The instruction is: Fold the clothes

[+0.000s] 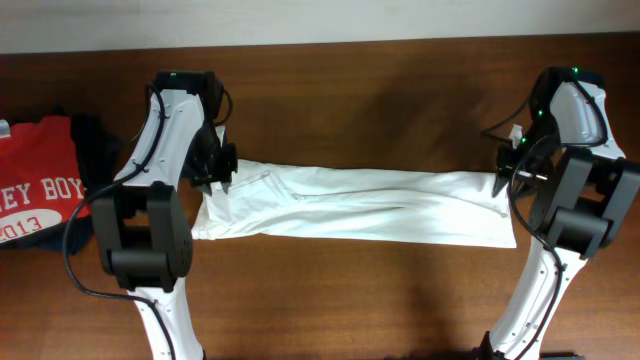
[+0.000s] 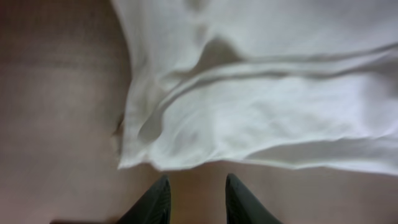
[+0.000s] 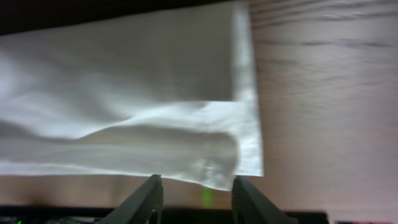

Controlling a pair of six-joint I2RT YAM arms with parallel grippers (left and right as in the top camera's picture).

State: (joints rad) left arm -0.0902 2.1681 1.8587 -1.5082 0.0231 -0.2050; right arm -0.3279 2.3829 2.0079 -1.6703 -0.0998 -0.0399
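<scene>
The clothes, a white T-shirt [image 1: 360, 205], lie folded into a long flat strip across the middle of the table. My left gripper [image 1: 220, 183] hovers at the strip's left end. In the left wrist view it [image 2: 197, 180] is open, with bare wood between its dark fingers [image 2: 155, 202] and the rumpled white cloth [image 2: 261, 106] just beyond the tips. My right gripper [image 1: 503, 182] stands at the strip's right end. In the right wrist view it [image 3: 196, 180] is open, and the cloth's hem corner [image 3: 214, 168] reaches down to the tips without being pinched.
A red T-shirt with white lettering [image 1: 35, 190] lies at the far left edge beside a dark garment [image 1: 90, 150]. The brown wooden table [image 1: 350, 300] ends at a pale wall along the top.
</scene>
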